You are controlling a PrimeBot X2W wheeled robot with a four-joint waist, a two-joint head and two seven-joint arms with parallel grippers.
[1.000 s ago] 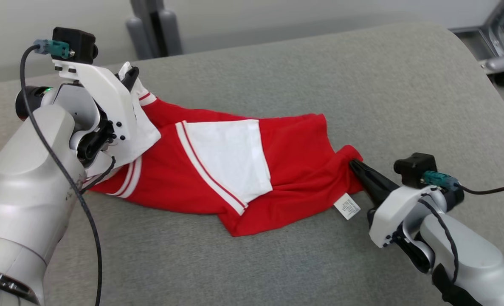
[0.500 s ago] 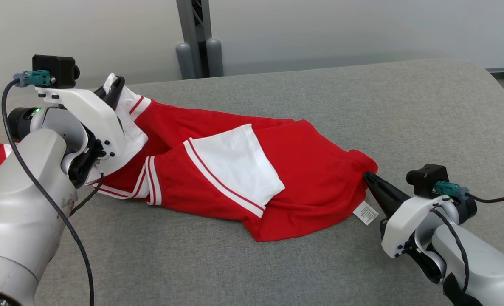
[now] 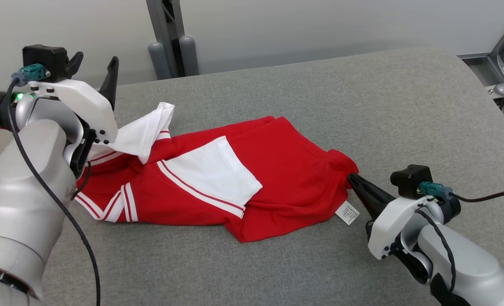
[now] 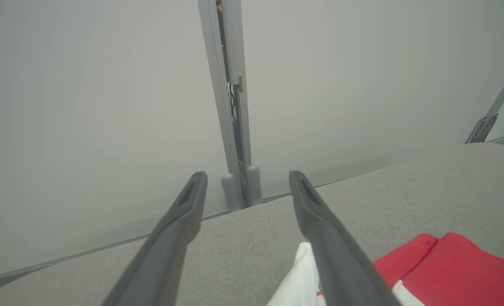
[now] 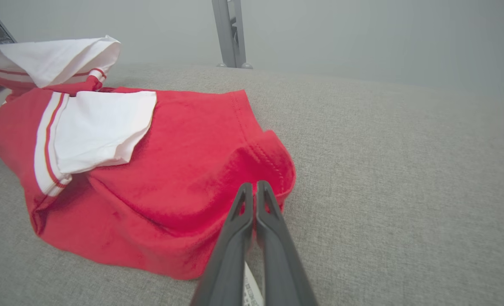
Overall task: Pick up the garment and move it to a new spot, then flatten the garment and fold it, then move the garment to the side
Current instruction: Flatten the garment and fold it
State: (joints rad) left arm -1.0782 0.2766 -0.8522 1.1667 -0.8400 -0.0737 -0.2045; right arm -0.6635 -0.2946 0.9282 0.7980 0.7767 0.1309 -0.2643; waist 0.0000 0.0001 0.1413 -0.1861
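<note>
You're pinching the garment's [image 3: 290, 165] red edge with your right gripper [image 3: 350, 175] while your left gripper [image 3: 95, 59] is gaping wide.

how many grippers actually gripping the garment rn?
1. The right gripper is shut on the garment's red edge near the label; the left gripper stands open above the white sleeve, holding nothing.

The left arm [image 3: 26, 178] hides part of the garment [image 3: 294, 170]; print on its label [image 3: 347, 213] is illegible.
</note>
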